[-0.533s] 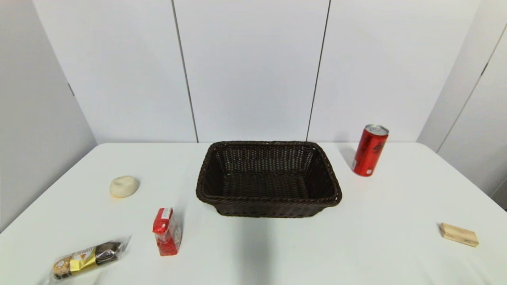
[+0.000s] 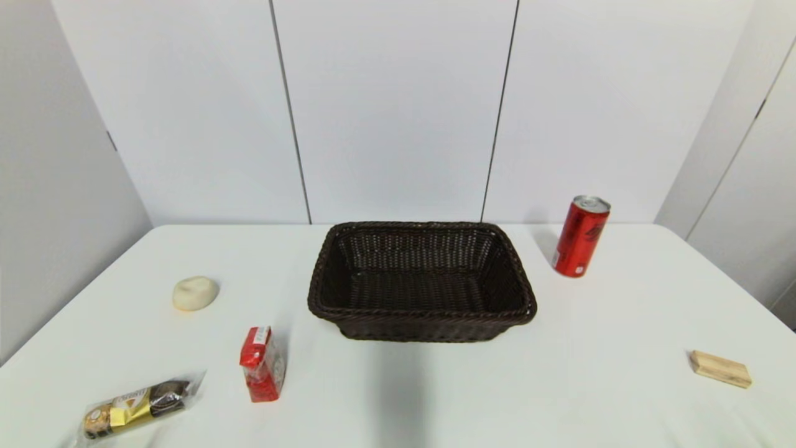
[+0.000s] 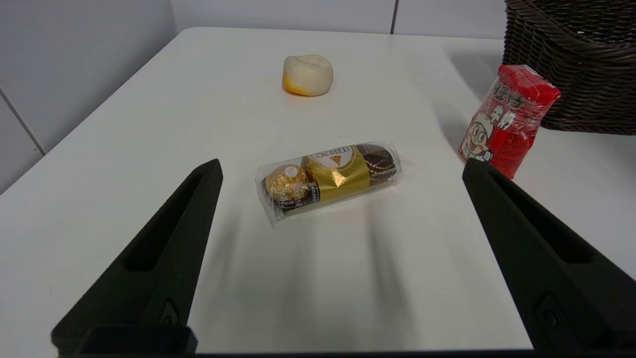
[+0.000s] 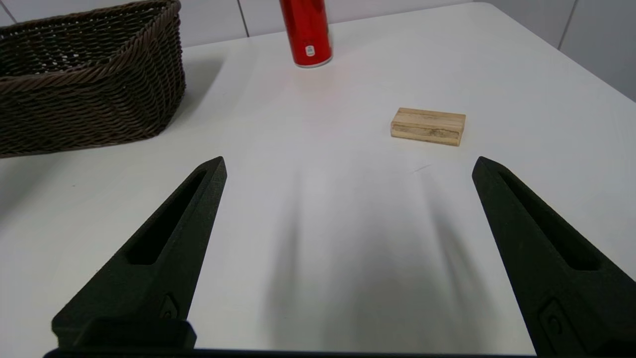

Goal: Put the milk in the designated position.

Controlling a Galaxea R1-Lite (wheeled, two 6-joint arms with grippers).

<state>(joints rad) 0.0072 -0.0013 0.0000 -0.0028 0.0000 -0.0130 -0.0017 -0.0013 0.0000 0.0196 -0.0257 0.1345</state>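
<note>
From my head camera I see the milk (image 2: 263,363) standing upright on the white table (image 2: 559,386), near the front-left corner of the dark wicker basket (image 2: 421,281) but not touching it. A gold-and-brown chocolate pack (image 2: 134,407) lies flat to the milk's left and nearer to me, and a pale round bun (image 2: 195,293) sits farther back on the left. A tall red can (image 2: 580,236) stands beyond the basket's right end, and a small wooden block (image 2: 720,369) lies toward the table's right side. Neither arm shows in the head view. On my left wrist feed the left gripper (image 3: 340,169) hangs low over the table with its fingers spread wide and nothing between them, facing the chocolate pack, with the milk off beside one fingertip. The right gripper (image 4: 348,166) is likewise spread wide and holding nothing, over bare tabletop with the wooden block ahead.
</note>
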